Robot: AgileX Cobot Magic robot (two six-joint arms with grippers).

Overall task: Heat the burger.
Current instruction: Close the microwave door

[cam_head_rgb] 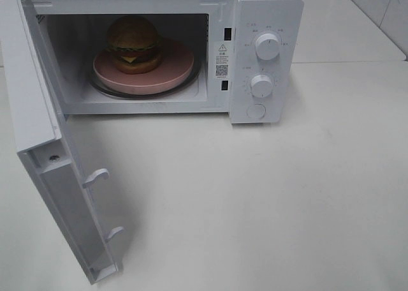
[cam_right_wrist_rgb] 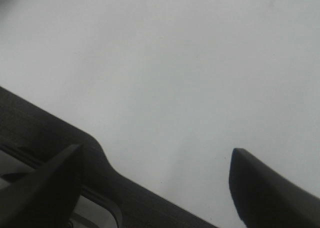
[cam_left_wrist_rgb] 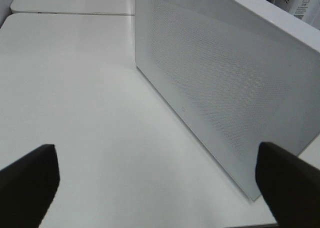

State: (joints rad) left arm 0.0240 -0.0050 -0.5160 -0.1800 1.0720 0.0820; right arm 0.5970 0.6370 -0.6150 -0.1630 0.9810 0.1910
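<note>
Burger (cam_head_rgb: 132,43) on pink plate (cam_head_rgb: 182,67), centred inside microwave (cam_head_rgb: 268,10) at far side of white table (cam_head_rgb: 255,208) — visible from exterior high view alone. Sits upright, bun on top, cheese and lettuce at the edge, glass turntable (cam_head_rgb: 102,90) under plate. Door (cam_head_rgb: 32,99) standing wide open toward near left, two latch hooks (cam_head_rgb: 95,175) jutting from its inner edge. Two round knobs (cam_head_rgb: 267,46) stacked on control panel at right of cavity, round button (cam_head_rgb: 255,111) just below them. Grippers outside that high view, found in wrist views only. Left gripper (cam_left_wrist_rgb: 155,153) in left wrist view: dark fingers (cam_left_wrist_rgb: 30,183) spread wide, nothing between them, hanging over bare tabletop left of door. Also there: door's outer face, white with dotted mesh window — a side turned away from high camera. Right gripper (cam_right_wrist_rgb: 156,155) in right wrist view: fingers (cam_right_wrist_rgb: 270,193) likewise well apart and empty, over plain white tabletop, dark textured strip (cam_right_wrist_rgb: 60,138) of unclear kind crossing one corner. Burger, plate and knobs outside both wrist views.
</note>
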